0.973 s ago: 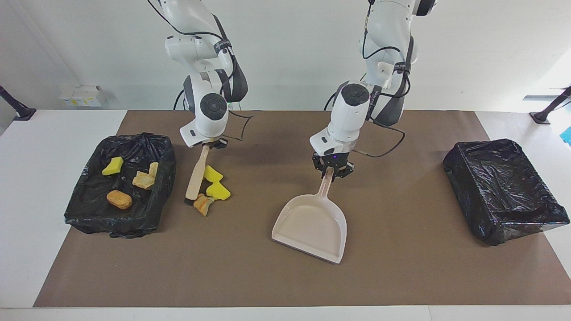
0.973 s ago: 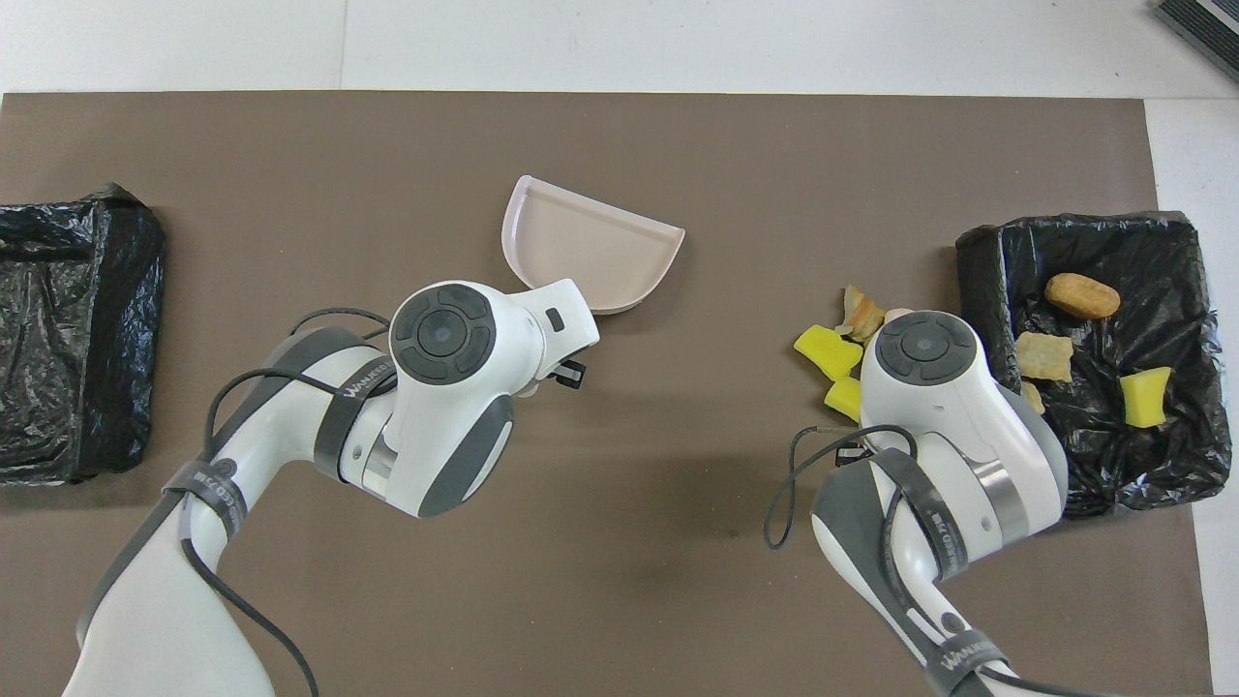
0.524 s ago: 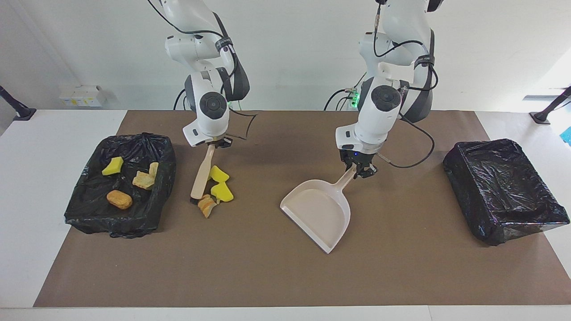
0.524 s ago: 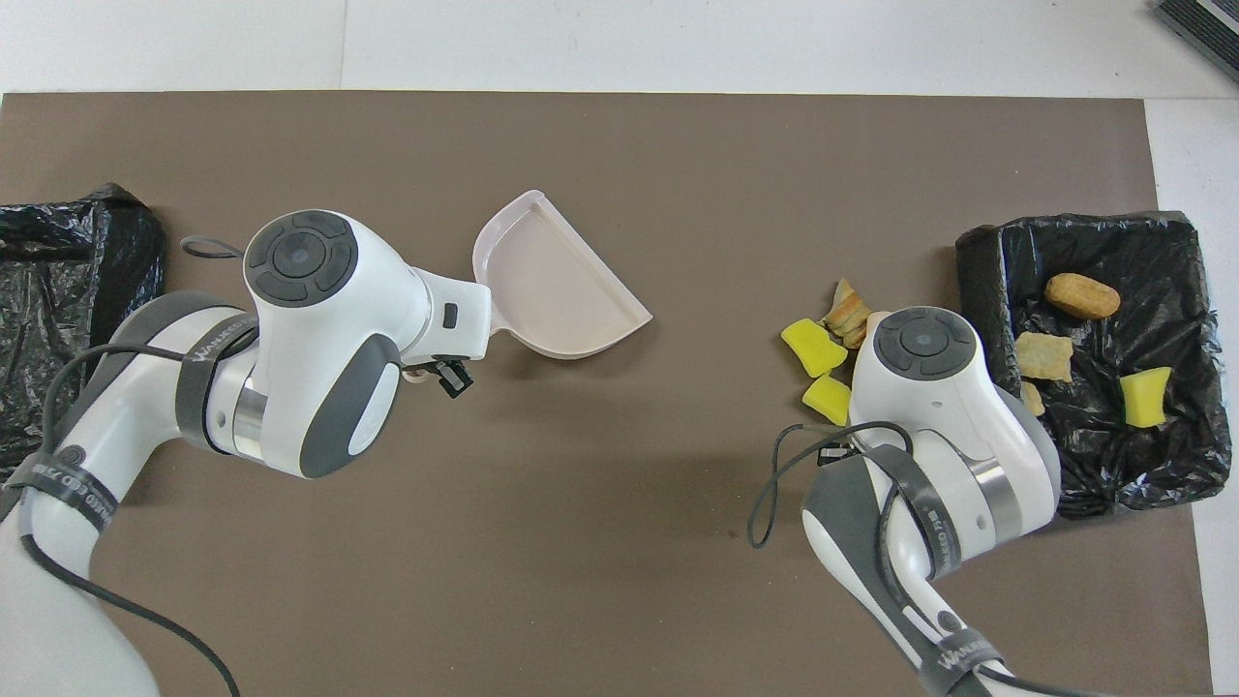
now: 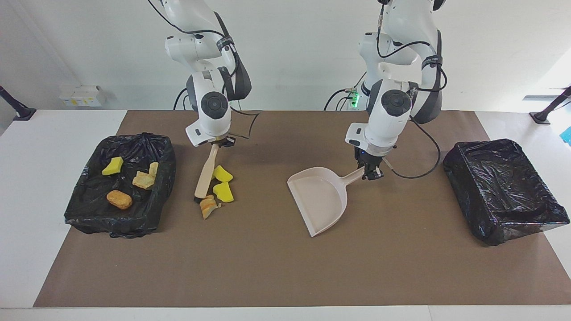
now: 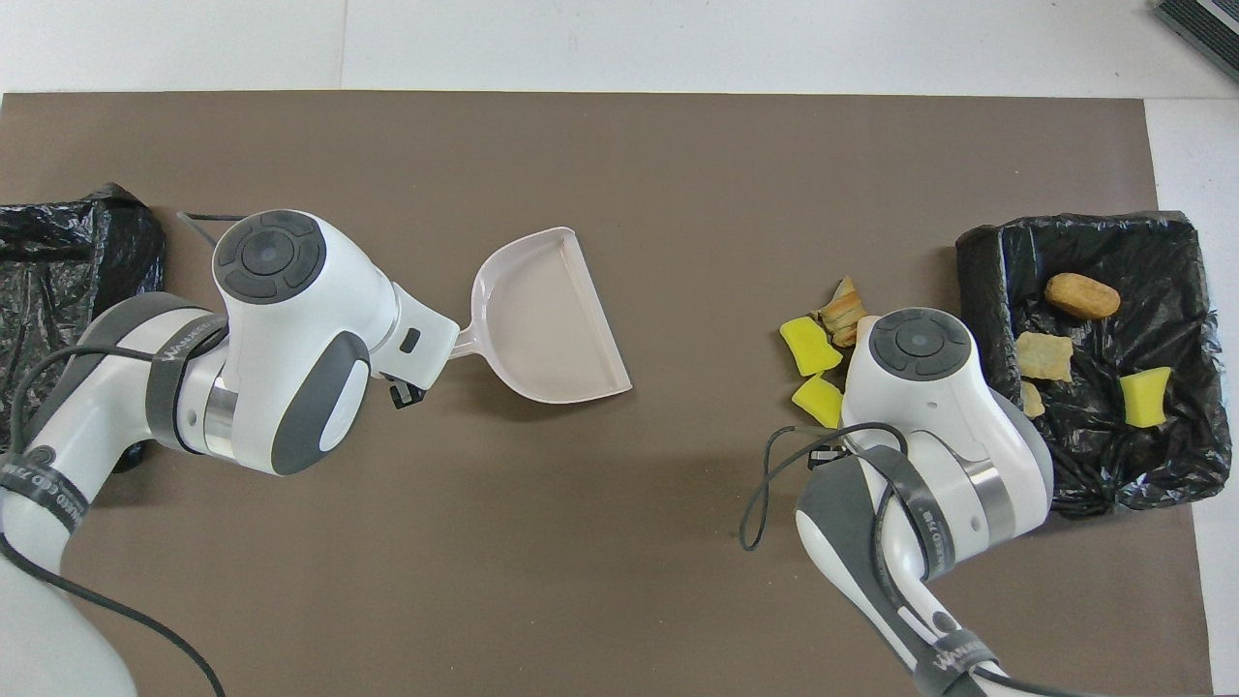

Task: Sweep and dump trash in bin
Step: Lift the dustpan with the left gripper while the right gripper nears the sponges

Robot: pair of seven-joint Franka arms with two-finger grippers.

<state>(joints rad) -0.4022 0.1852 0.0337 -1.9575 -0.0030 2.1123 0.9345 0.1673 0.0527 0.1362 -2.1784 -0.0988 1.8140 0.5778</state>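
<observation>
Three loose pieces of trash lie on the brown mat beside the bin [image 5: 166,174]: two yellow sponge chunks [image 5: 222,174] [image 5: 223,192] and a tan bread-like lump [image 5: 208,206]. My right gripper [image 5: 217,143] is shut on the wooden handle of a brush [image 5: 205,174], whose dark bristles rest on the mat against the lump. My left gripper [image 5: 369,172] is shut on the handle of the beige dustpan [image 5: 322,199], mid-mat, its open edge facing the trash. From overhead the sponge chunks [image 6: 811,347] [image 6: 819,400], the lump [image 6: 840,310] and the dustpan [image 6: 547,319] show; both wrists hide their fingers.
The black-lined bin [image 6: 978,254] at the right arm's end holds several scraps. A second black-lined bin [image 5: 504,191] sits at the left arm's end with nothing visible in it. A wide stretch of bare mat separates dustpan and trash.
My left arm swung the dustpan toward its own end of the table and turned its open edge to face the trash. The brush nudged the scraps slightly toward the dustpan.
</observation>
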